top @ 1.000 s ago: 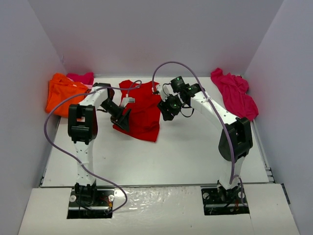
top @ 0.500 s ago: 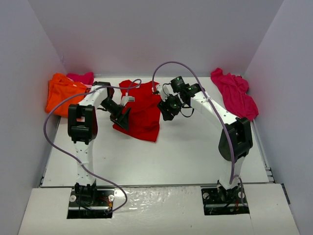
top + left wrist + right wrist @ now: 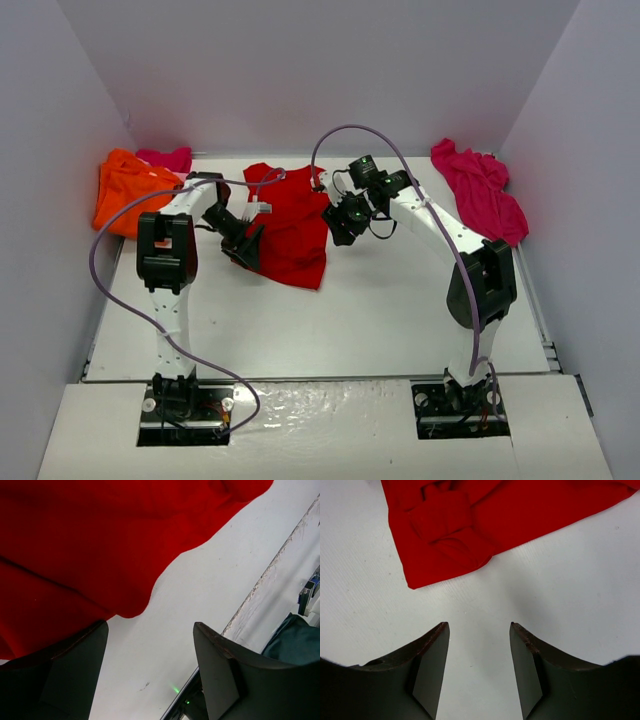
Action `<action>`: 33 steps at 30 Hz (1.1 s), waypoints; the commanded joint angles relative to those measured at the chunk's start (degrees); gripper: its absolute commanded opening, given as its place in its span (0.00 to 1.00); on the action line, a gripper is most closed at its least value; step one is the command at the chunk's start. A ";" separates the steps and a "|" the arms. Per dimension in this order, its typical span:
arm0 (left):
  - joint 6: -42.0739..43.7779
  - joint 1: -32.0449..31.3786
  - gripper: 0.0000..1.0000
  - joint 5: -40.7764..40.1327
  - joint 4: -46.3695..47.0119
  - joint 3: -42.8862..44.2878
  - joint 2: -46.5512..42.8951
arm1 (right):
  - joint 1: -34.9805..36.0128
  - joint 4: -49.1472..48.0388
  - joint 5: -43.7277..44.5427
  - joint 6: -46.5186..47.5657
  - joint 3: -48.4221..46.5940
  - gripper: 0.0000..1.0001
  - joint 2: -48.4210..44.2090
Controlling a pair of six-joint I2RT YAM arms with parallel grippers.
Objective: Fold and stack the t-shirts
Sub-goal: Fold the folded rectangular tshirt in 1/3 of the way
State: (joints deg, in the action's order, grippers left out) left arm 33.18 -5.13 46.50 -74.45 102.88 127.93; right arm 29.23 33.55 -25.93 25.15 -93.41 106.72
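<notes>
A red t-shirt (image 3: 292, 222) lies partly folded at the back middle of the table. My left gripper (image 3: 247, 250) is open at its left lower edge; in the left wrist view the red cloth (image 3: 85, 545) fills the upper left, its edge just past the left finger (image 3: 75, 660). My right gripper (image 3: 340, 222) is open just right of the shirt; in the right wrist view the red shirt's corner (image 3: 465, 525) lies ahead of the empty jaws. An orange t-shirt (image 3: 125, 188) and a pink one (image 3: 168, 158) are bunched at the back left. A magenta t-shirt (image 3: 482, 190) lies crumpled at the back right.
White walls close in the table on the left, back and right. The table's raised front edge (image 3: 320, 378) runs in front of the arm bases. Purple cables (image 3: 350, 135) loop over both arms.
My left gripper has shifted slightly left and toward the shirt's lower left edge. The right arm has barely moved.
</notes>
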 commanded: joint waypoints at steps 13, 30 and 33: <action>-2.43 -1.33 0.63 1.91 -0.17 3.96 0.76 | -0.03 -2.01 -2.20 -1.07 -0.52 0.48 -0.38; -3.84 -1.85 0.00 1.79 -1.47 9.88 2.51 | 0.60 -2.03 -1.97 -1.15 -1.25 0.49 2.00; -3.83 -1.48 0.00 2.09 -2.68 13.47 3.43 | 0.56 -2.00 -1.67 -0.89 -1.09 0.48 2.00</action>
State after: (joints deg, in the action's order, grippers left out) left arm 29.50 -6.74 46.90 -73.90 110.90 132.14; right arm 29.36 33.12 -27.03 24.23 -93.32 109.56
